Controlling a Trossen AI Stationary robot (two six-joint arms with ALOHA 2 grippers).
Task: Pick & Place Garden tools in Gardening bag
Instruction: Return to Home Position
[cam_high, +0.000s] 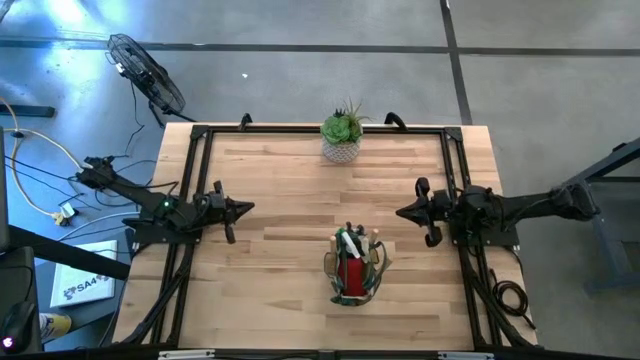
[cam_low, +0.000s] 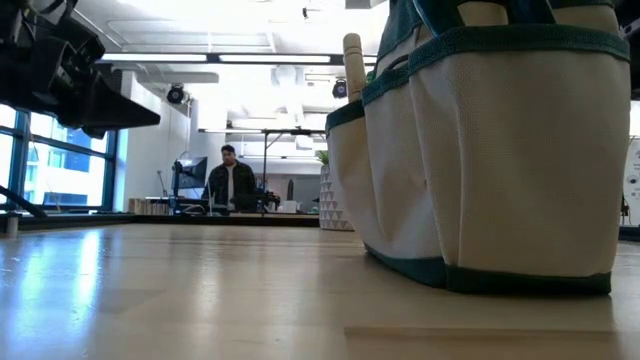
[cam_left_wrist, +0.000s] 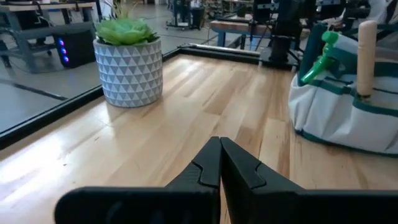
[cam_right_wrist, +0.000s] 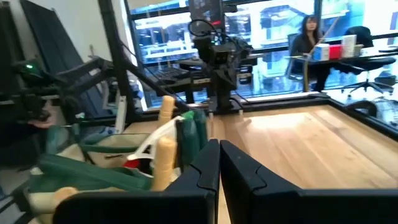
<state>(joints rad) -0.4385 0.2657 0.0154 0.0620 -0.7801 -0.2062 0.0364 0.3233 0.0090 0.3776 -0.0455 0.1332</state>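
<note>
Packed gardening bag stood near the front middle of my wooden table.

Garden tools stuck up out of it: pale wooden handles, a green-and-white piece and a red piece. My left gripper hung over the table well to the bag's left, fingers pressed together and holding nothing. My right gripper faced it from the other side, likewise closed and empty. A spiky green plant in a white patterned pot sat at the table's far edge. A person showed in the room beyond.
</note>
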